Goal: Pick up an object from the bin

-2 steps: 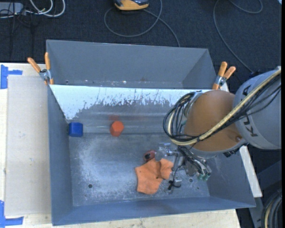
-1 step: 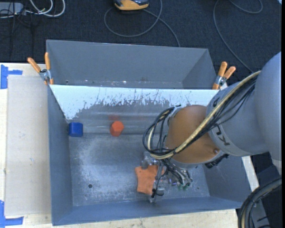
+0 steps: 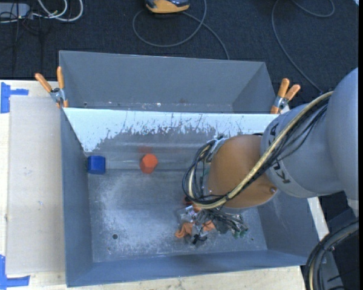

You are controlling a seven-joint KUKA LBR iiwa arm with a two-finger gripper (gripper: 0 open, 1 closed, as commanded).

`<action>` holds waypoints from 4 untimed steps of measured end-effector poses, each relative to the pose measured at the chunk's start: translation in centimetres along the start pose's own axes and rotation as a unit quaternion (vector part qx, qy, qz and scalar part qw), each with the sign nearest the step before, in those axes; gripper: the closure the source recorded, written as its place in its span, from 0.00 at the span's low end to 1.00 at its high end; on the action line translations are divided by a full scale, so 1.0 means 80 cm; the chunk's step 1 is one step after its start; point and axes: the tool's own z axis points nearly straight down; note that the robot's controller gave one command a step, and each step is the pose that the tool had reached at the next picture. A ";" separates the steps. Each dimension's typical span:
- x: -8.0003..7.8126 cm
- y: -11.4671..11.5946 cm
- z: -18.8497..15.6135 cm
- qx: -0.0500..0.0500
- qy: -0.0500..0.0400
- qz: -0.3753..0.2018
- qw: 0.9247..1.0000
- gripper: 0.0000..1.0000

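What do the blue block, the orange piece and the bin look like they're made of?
Blue block: matte, evenly coloured, no glare; likely plastic or foam. Orange piece: same look, plastic or foam, uncertain. Bin: grey sheet metal, flat folded walls, floor scuffed pale with scratch marks.

Cube (image 3: 97, 164) is blue, block (image 3: 148, 162) orange, bin (image 3: 139, 222) grey.
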 end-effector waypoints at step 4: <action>-0.015 0.001 -0.076 -0.002 0.005 0.005 1.000 1.00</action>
